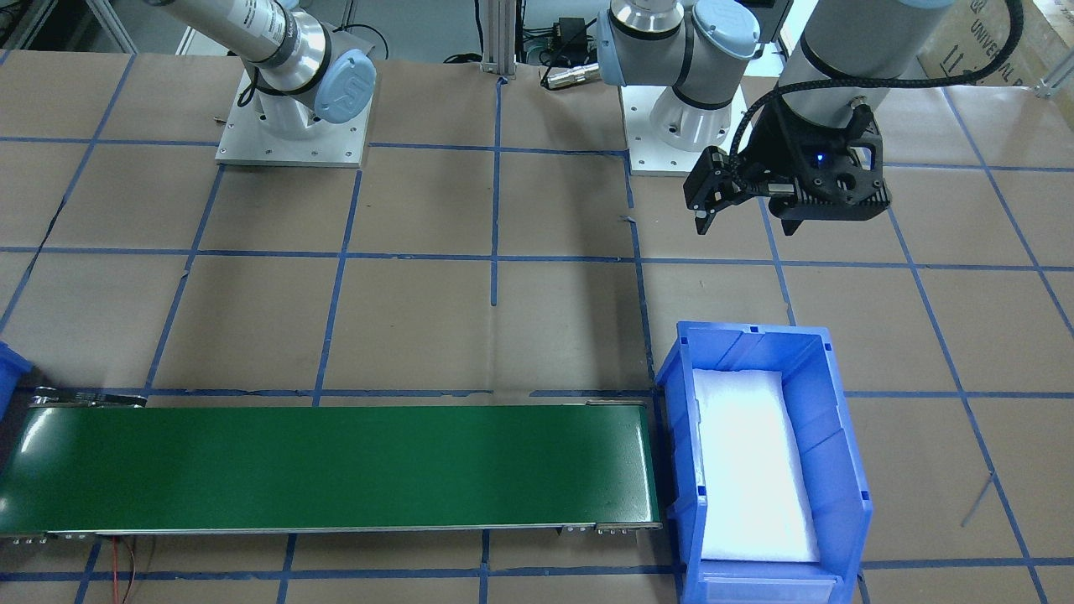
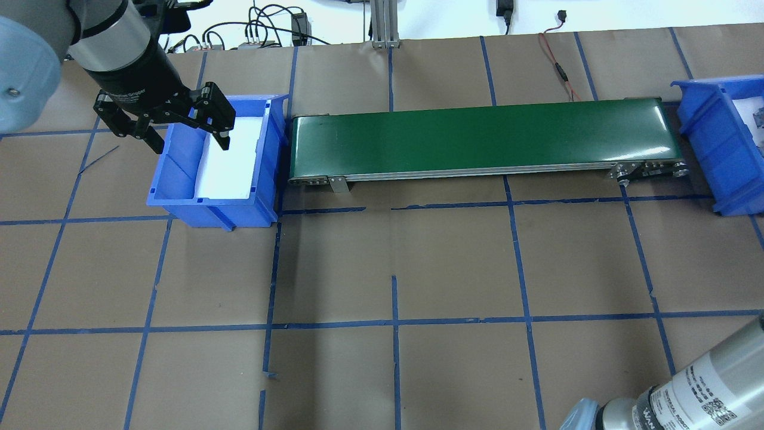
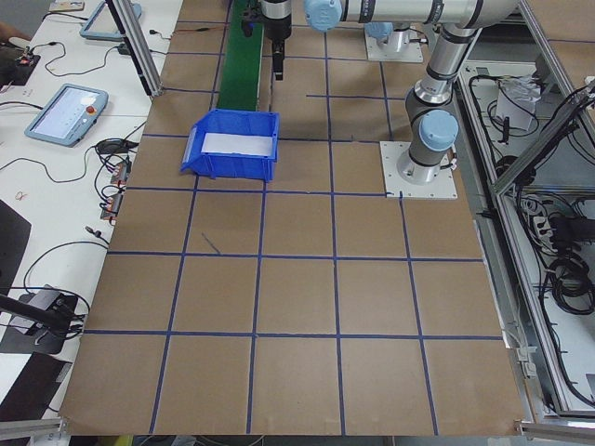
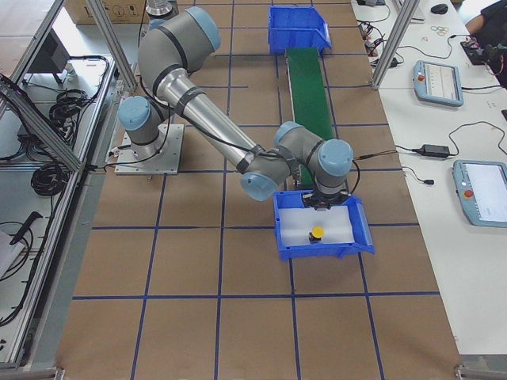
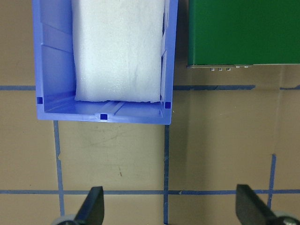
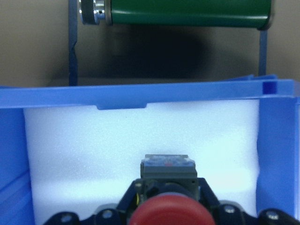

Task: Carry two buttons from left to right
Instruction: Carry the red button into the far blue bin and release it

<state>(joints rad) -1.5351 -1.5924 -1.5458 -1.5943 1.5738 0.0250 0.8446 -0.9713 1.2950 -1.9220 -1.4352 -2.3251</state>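
Observation:
My right gripper (image 6: pixel 167 190) is shut on the red button (image 6: pixel 168 213), cap towards the camera, held low over the white foam in the right blue bin (image 6: pixel 140 93). In the exterior right view this gripper (image 4: pixel 321 204) is at the bin's conveyor end. The yellow button (image 4: pixel 316 233) stands on the foam near the bin's other end. My left gripper (image 2: pixel 191 143) is open and empty, hovering beside the left blue bin (image 2: pixel 173 179). The left wrist view shows that bin (image 5: pixel 51 70) holding only white foam.
A green conveyor belt (image 2: pixel 477 137) runs between the two bins and carries nothing. The table is brown paper with blue tape lines. The left arm base plate (image 1: pixel 671 151) and right arm base plate (image 1: pixel 294 143) stand behind the belt.

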